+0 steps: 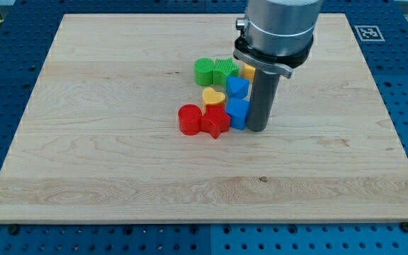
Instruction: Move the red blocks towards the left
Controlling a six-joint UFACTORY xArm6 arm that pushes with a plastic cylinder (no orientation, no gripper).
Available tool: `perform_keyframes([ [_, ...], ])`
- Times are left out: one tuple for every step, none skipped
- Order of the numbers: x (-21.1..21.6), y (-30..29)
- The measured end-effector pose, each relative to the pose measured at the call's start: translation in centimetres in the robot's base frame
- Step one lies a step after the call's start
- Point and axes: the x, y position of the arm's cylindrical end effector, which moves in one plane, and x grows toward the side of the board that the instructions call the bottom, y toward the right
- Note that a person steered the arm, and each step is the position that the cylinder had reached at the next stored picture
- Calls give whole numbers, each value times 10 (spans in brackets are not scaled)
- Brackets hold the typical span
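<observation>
And here we are, mid-table, with my tip (256, 129) planted just to the view's right of the cluster. It's a bare rod, so this tool has nothing to open or close and is holding nothing; it only pushes.

The relation that matters: the red blocks lie to the view's left of my tip, but not directly against it. A blue block (238, 112) sits in between, touching or very nearly touching the rod on one side and the red star-shaped block (216, 122) on the other. Beyond that, further left, the red round block (189, 119) sits snug against its red partner. So tip, blue, red, red form a near-straight line running toward the table's left edge.

Behind that line, toward the table's top edge, sit a yellow heart-like block (213, 95), a second blue block (237, 86), two green blocks (204, 71) (225, 70) and a sliver of another yellow block (248, 71) half hidden by the arm.

The arm (278, 28) hangs upright from the view's top, rod vertical.

My read: a leftward push would drive the reds through the blue one, which may carry it along or let the row buckle sideways.
</observation>
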Motion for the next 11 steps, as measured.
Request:
perform_keyframes([
  [0,-18],
  [0,-42],
  [0,-67],
  [0,-92],
  [0,-117],
  [-2,-138],
  [-24,-174],
  [-44,-203],
  [-44,-203],
  [-44,-210],
  [-45,-232],
])
